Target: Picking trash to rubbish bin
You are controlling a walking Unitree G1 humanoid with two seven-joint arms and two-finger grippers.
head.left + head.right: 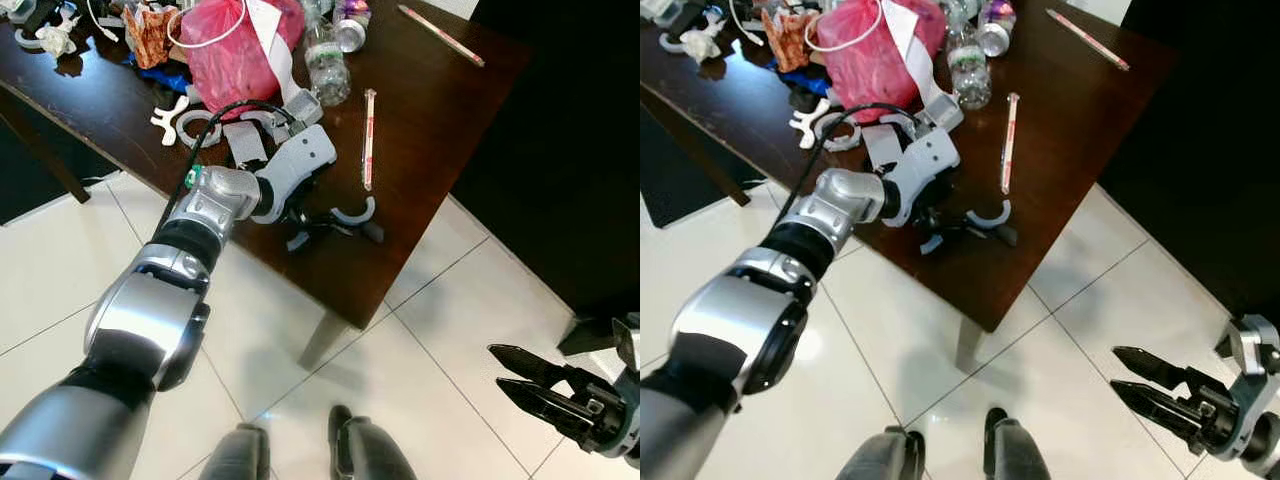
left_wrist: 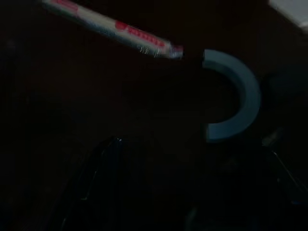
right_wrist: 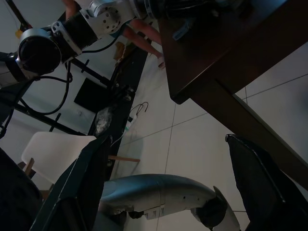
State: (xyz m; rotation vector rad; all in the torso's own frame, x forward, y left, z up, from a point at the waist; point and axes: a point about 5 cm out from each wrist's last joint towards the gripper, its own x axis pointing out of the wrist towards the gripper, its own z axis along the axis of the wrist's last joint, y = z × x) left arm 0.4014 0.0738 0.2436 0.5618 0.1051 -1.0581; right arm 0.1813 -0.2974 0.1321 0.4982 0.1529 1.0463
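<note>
White floor tiles [image 1: 440, 400] surround a dark wooden table [image 1: 440, 110] strewn with litter. On it lies a pale grey C-shaped piece [image 1: 352, 214], just ahead of the two spread black fingers [image 1: 298, 240] of the left gripper [image 1: 333, 232], which is lowered onto the tabletop near the table's front corner. The fingers stand wide apart, both short of the curved piece; they have not closed on it. In the dim left wrist view the same curved piece [image 2: 234, 96] sits just ahead of the fingertips, with the end of a long red-and-white wrapped stick [image 2: 106, 26] just beyond it. That stick [image 1: 369, 138] runs away from the fingers across the table. Farther past the gripper are a crushed clear bottle [image 1: 327, 65], a pink plastic bag [image 1: 235, 45] and white curved scraps [image 1: 175, 120]. Another thin wrapped stick [image 1: 441, 35] lies near the far edge. The right gripper [image 1: 530, 385] hangs high over the tiles, well apart from the table, its fingers parted and holding nothing.
</note>
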